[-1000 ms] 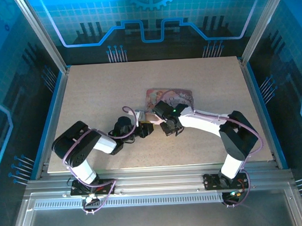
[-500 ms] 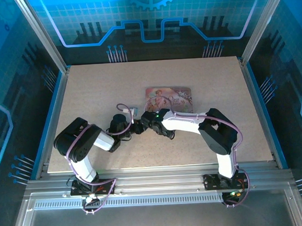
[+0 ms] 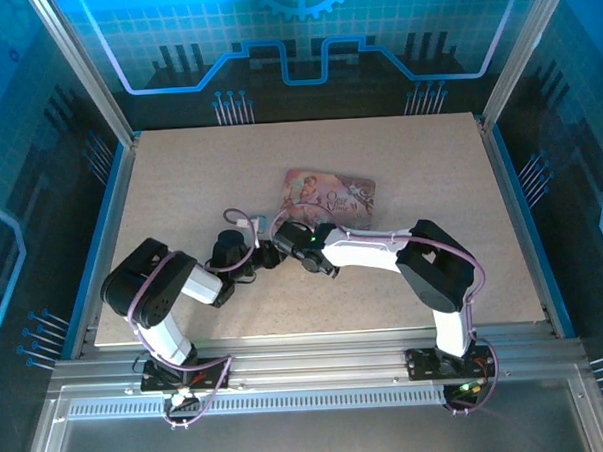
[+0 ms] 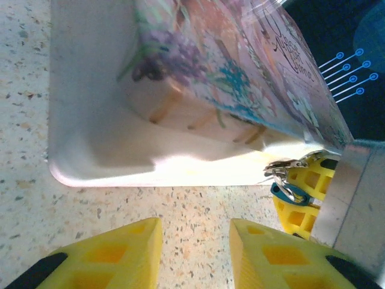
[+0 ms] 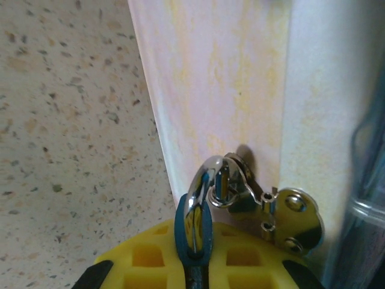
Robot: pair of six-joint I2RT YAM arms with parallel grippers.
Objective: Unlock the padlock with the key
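Observation:
The padlock (image 5: 194, 232), a blue body with a chrome shackle, is pinched between the yellow fingers of my right gripper (image 5: 195, 256), which is shut on it. Its shackle is hooked through the metal hasp (image 5: 283, 217) on the pale side of the pink illustrated box (image 5: 210, 90). The left wrist view shows the same padlock (image 4: 289, 191) at the box's (image 4: 180, 120) right corner. My left gripper (image 4: 195, 232) stands open just short of the box wall, with bare table between its fingers. The key is out of view. From above, the two grippers (image 3: 266, 256) (image 3: 290, 238) meet at the box's (image 3: 330, 195) near-left corner.
The box lies tilted near the middle of the speckled table (image 3: 179, 181). Aluminium posts and blue panels (image 3: 580, 174) enclose the table on three sides. Both arms reach inward from the near edge, with pink cables looping over the left wrist (image 3: 236, 221).
My right gripper has swung left to the box's near-left corner, and the box has turned slightly. My left gripper has shifted a little up and left.

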